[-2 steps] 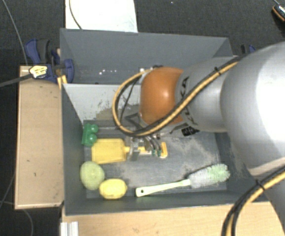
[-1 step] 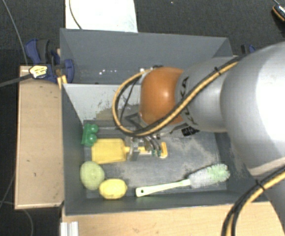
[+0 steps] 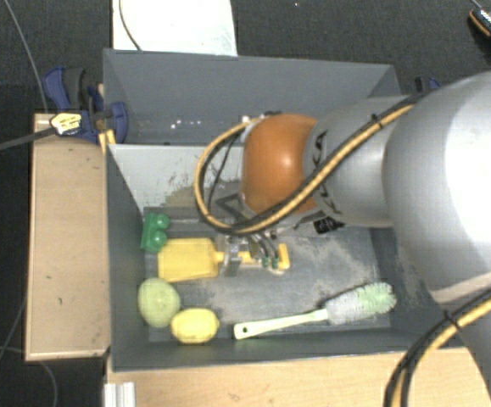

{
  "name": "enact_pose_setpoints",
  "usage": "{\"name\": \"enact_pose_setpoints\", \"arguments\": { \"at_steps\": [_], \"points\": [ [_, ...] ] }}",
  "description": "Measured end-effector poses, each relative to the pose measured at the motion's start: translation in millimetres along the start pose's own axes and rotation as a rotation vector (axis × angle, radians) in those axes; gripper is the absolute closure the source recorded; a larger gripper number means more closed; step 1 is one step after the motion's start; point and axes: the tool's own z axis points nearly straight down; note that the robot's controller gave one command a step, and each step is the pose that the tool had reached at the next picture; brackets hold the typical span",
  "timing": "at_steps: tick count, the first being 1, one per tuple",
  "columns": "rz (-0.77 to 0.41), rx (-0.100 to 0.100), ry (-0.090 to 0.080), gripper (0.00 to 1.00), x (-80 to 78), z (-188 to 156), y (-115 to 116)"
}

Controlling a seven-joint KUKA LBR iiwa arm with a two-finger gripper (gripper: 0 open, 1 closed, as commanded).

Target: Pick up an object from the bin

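Grey bin [image 3: 253,91]: your gripper [image 3: 249,257] sits low at mid-floor, just beside the right end of a yellow block [image 3: 186,261]; contact unclear. You can't tell how far open it is or whether it holds anything. Green piece [image 3: 153,231], pale green ball [image 3: 158,302] and yellow lemon [image 3: 194,325] lie to the left, with a brush [image 3: 313,314] in front.

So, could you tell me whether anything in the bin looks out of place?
Nothing stands out: the yellow block, the round yellow piece and the brush lie loose in the bin, the gripper beside the block.
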Motion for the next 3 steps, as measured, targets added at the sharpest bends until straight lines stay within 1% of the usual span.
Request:
{"name": "enact_pose_setpoints", "arguments": {
  "at_steps": [2,3],
  "points": [
    [0.001,-0.001,-0.003,1.00,-0.7,-20.5,0.2],
    [0.001,0.000,0.003,1.00,0.5,-68.3,0.0]
  ]
}}
